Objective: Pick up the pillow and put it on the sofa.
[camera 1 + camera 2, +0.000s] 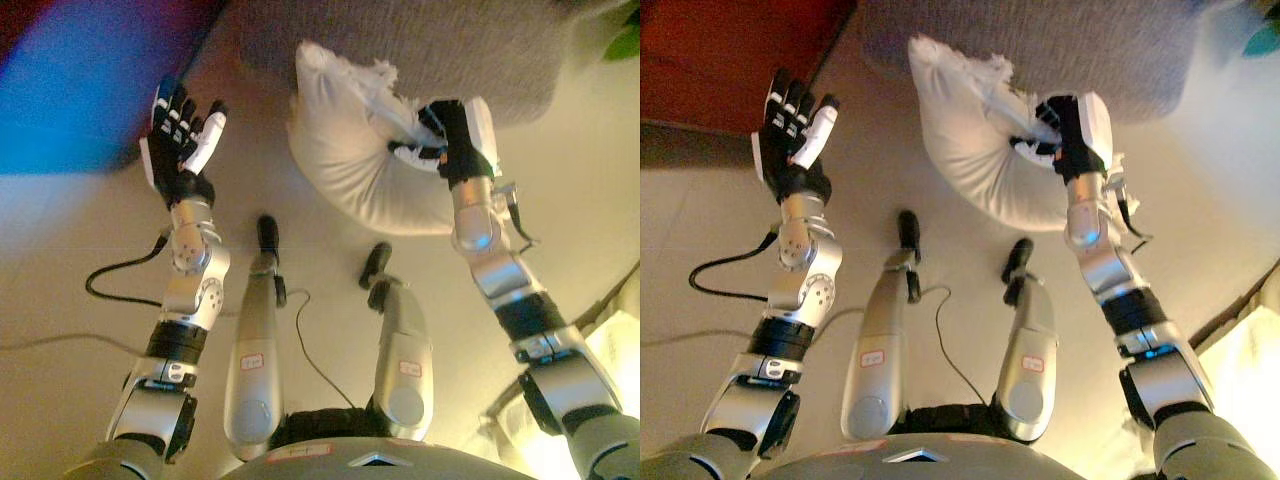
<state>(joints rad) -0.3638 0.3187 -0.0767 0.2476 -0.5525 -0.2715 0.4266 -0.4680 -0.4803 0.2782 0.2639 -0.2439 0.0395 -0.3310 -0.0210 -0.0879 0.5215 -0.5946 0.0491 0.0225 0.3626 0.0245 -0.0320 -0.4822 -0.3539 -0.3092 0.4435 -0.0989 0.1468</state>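
The floor (940, 260) is pale and smooth, and it fills most of the view. At the top left stands a dark red-brown piece of furniture (730, 60). At the top, in the middle, is the grey sofa (1090, 50), with a fuzzy cover. A bit of green leaf (1265, 40) peeks in at the top right corner.

The left hand (792, 135) is held up on the left side, well apart from the pillow. Its fingers are straight and spread, and it holds nothing.

The white pillow (970, 150) hangs in the air just in front of the sofa's edge, above the floor. It is soft and bunched up at the top.

The right hand (1065, 135) is on the pillow's right side. Its fingers are curled into the bunched cloth, pinching it tight.
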